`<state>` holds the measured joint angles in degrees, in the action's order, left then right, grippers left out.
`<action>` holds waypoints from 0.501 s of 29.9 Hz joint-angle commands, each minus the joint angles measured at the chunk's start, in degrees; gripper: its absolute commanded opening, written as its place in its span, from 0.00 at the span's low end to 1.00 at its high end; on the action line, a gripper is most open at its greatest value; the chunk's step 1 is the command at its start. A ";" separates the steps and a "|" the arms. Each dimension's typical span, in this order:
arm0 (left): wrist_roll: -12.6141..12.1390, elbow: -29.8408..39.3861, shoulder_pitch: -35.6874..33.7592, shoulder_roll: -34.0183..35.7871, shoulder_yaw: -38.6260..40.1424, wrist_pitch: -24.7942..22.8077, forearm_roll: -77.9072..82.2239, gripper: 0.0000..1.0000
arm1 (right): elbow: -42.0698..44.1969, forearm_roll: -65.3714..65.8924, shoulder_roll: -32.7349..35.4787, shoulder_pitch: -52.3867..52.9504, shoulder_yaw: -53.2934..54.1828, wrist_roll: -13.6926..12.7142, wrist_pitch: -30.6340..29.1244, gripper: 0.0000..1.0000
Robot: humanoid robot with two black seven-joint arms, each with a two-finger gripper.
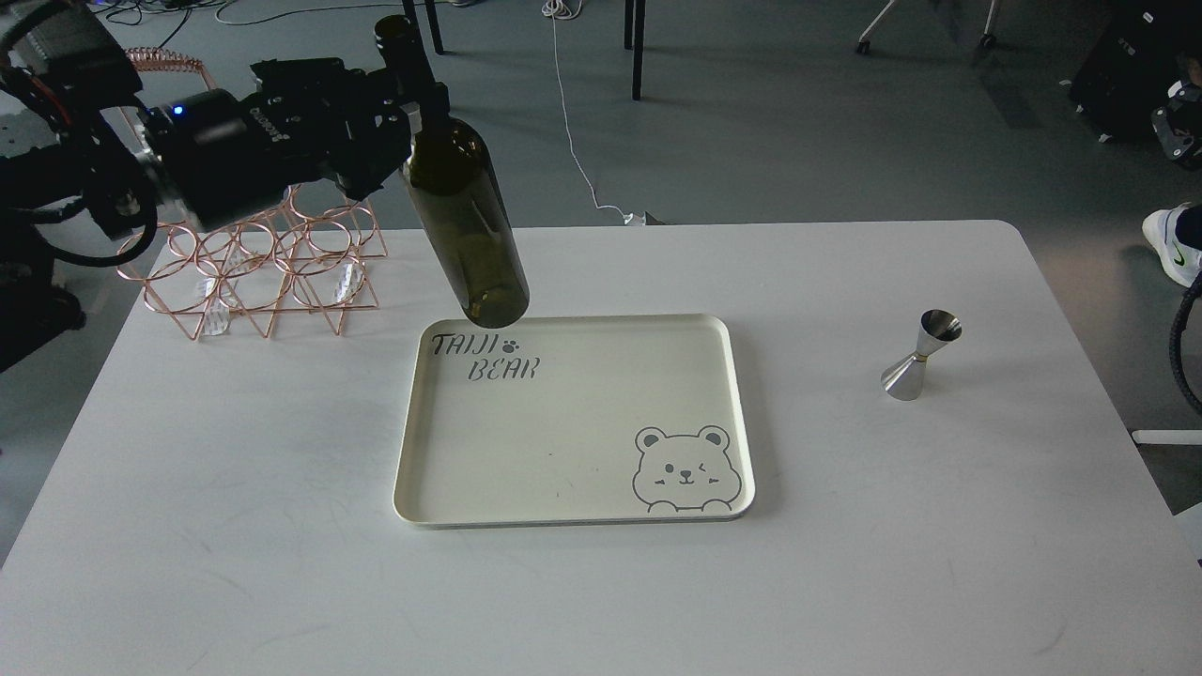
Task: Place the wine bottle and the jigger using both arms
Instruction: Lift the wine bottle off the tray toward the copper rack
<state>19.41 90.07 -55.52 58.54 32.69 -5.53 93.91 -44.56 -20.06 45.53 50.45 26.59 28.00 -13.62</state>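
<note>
The dark olive-green wine bottle (465, 216) hangs in the air above the far left corner of the cream tray (723, 413), tilted with its base toward me. My left gripper (413, 89) is shut on the bottle's neck, high at the upper left. The steel jigger (922, 355) stands upright on the white table at the right, well clear of the tray. My right gripper is out of view; only a black cable loop shows at the right edge.
A copper wire bottle rack (263, 272) stands on the table's far left, just to the left of the held bottle. The tray carries a bear drawing and the words "TAIJI BEAR". The white table (601, 591) spans the view. A person's shoe (1174, 244) is at the far right.
</note>
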 commanded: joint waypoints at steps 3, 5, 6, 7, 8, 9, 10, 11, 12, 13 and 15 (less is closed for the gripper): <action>0.10 -5.07 -5.82 1.93 -0.52 -3.52 -1.53 0.19 | -0.09 -0.06 0.00 -0.01 0.04 0.00 0.00 0.97; 0.36 -8.32 -6.71 1.84 -0.78 -3.87 -1.45 0.19 | -0.09 0.03 0.00 -0.01 0.04 0.00 0.00 0.97; 0.45 -10.08 -6.80 1.84 -0.78 -3.87 -1.27 0.19 | -0.09 0.03 0.00 -0.01 0.04 0.00 0.00 0.97; 0.45 -11.49 -6.80 1.84 -0.78 -3.87 -1.10 0.19 | -0.09 -0.06 0.00 -0.01 0.04 0.00 0.00 0.97; 0.45 -13.07 -6.80 1.84 -0.87 -3.87 -1.01 0.19 | -0.09 -0.06 0.00 -0.01 0.04 0.00 0.00 0.97; 0.45 -14.56 -6.80 1.84 -0.79 -3.87 -0.92 0.19 | -0.09 0.02 0.00 -0.01 0.04 0.00 0.00 0.97; 0.45 -16.05 -6.80 1.75 -0.87 -3.87 -0.83 0.19 | -0.09 -0.06 0.00 -0.01 0.04 0.00 0.00 0.97; 0.54 -17.37 -6.71 1.84 -0.87 -3.87 -0.74 0.19 | -0.09 0.02 0.00 -0.01 0.04 0.00 0.00 0.97; 0.71 -18.43 -6.62 1.84 -0.87 -3.87 -0.66 0.19 | -0.09 -0.06 0.00 -0.01 0.04 0.00 0.00 0.97; 1.06 -19.49 -6.45 1.84 -0.87 -3.87 -0.65 0.19 | -0.09 0.02 0.00 -0.01 0.04 0.00 0.00 0.97; 1.68 -20.81 -6.27 1.84 -1.13 -3.87 -0.57 0.19 | -0.09 -0.06 0.00 -0.01 0.13 0.00 0.00 0.97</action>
<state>20.36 71.46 -62.16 60.39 31.81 -9.40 93.23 -44.65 -20.07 45.53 50.45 26.64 28.00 -13.62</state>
